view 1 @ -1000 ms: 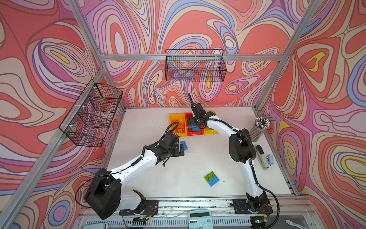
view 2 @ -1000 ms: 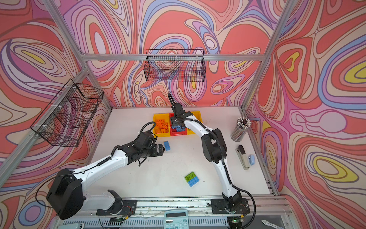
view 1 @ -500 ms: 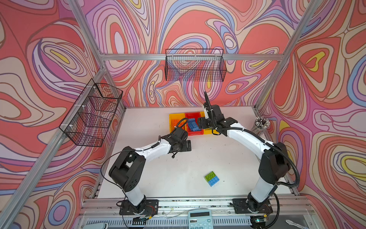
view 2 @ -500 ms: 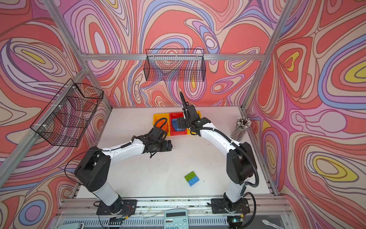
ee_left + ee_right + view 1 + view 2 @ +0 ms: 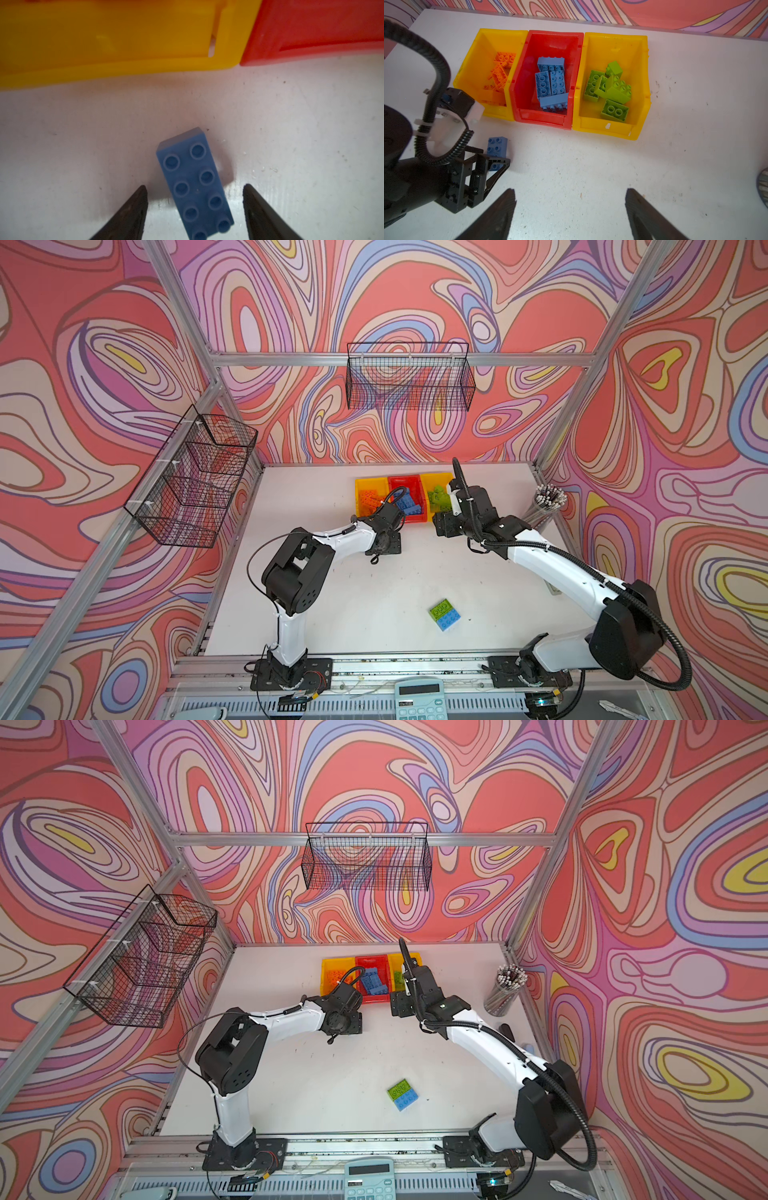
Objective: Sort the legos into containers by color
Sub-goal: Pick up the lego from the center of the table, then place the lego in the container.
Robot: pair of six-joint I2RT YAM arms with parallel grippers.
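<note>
Left gripper (image 5: pixel 194 185), open, straddles a blue brick (image 5: pixel 196 178) on the bench (image 5: pixel 591 166) just before the bins (image 5: pixel 544 122), without touching it. Right gripper (image 5: pixel 570 189) hangs open, empty, nearby. A green-blue pair (image 5: pixel 444 614) lies well apart.

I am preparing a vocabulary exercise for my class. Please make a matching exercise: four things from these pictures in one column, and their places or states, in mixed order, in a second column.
Column one
1. blue legos pile
2. single blue brick
3. green-and-blue pair
4. right gripper

Column two
A. open and empty, over bare table
B. inside the red bin
C. alone on the table, nothing around it
D. on the table, inside the open left gripper

Pairs: 1-B, 2-D, 3-C, 4-A
</note>
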